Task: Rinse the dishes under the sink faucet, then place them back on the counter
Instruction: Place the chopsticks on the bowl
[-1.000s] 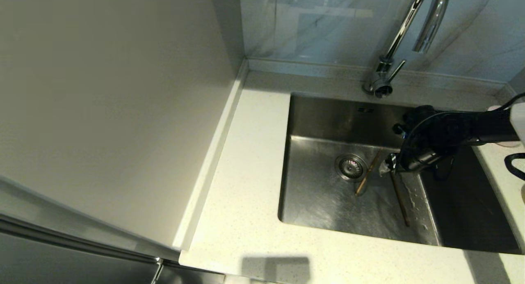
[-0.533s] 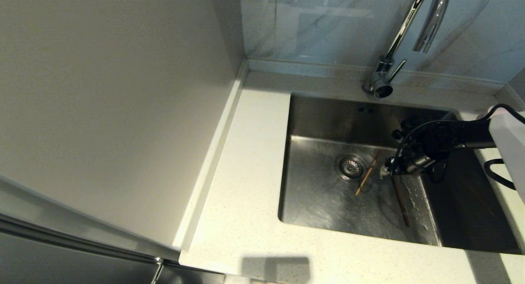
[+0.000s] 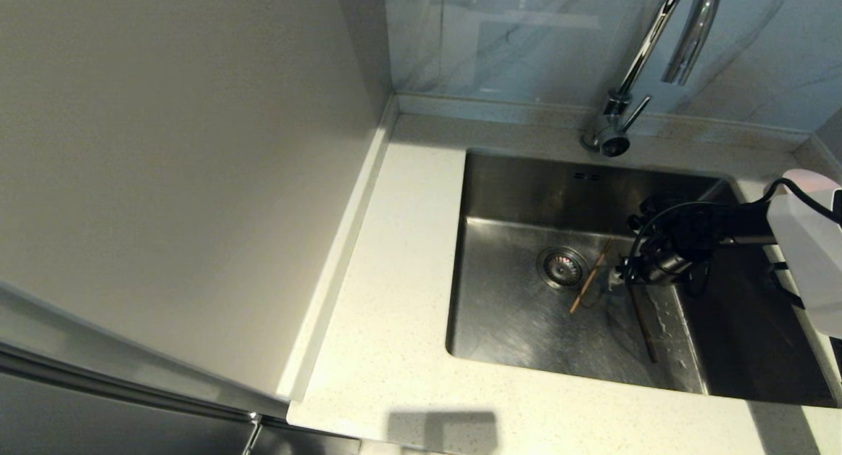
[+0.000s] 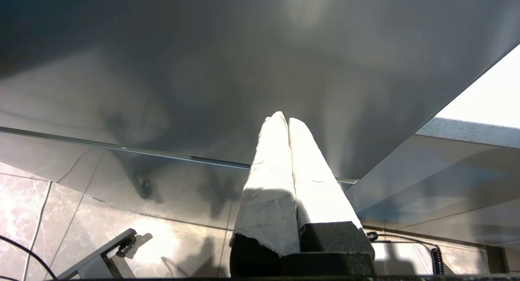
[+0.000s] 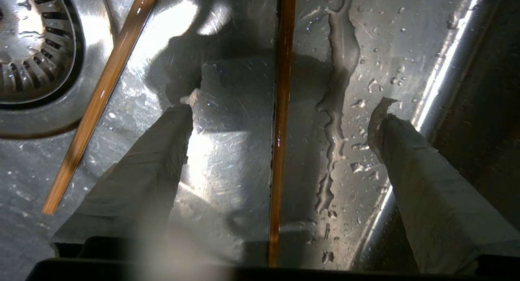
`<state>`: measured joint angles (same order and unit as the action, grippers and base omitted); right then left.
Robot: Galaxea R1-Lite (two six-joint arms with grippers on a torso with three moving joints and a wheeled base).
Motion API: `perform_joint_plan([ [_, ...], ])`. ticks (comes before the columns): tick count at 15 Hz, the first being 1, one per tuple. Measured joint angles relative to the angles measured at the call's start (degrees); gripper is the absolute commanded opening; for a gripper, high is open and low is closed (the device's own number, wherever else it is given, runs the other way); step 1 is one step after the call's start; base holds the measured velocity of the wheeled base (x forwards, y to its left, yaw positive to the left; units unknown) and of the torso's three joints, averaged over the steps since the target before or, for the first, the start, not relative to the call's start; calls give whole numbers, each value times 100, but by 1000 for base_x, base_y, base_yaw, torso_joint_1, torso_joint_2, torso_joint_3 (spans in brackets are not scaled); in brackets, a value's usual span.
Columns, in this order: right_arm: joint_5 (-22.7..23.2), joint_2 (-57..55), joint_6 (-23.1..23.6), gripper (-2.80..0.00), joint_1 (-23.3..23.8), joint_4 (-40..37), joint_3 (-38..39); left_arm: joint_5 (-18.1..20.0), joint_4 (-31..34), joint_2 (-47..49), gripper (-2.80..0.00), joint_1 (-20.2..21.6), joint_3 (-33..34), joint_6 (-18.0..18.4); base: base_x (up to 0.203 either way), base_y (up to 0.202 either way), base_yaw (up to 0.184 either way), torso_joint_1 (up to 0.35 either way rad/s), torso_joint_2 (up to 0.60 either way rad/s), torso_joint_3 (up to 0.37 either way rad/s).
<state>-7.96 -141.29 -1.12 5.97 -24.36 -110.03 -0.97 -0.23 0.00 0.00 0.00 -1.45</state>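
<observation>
**Right gripper poised over a wet chopstick in the sink**

Head view: centre-right, your right gripper hangs in the sink above two chopsticks.
Left wrist view: left gripper clenched, empty.
Right wrist view: fingers spread wide, straddling one chopstick; thin, stiff, likely slippery, so pinch it mid-length.

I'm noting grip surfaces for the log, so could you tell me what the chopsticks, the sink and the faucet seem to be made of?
Chopsticks: likely wood, brown with a glossy wet sheen.
Sink: apparently brushed stainless steel, grey with fine scratch lines and water beads.
Faucet: seemingly chromed metal, mirror-bright reflections on the curved spout.
</observation>
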Motion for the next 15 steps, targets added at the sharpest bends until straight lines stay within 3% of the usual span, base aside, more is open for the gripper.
perform_joint_plan([
  [6, 5, -114, 77, 0, 4, -2, -61, 4, -1, 0, -280, 0, 0, 0, 0, 0, 0, 0, 0, 0],
  [7, 9, -119, 75, -280, 9, -4, -61, 4, 1, 0, -280, 0, 0, -3, 0, 0, 0, 0, 0, 0],
  [15, 41, -228, 71, -280, 4, -4, -66, 2, -1, 0, -280, 0, 0, -3, 0, 0, 0, 0, 0, 0],
])
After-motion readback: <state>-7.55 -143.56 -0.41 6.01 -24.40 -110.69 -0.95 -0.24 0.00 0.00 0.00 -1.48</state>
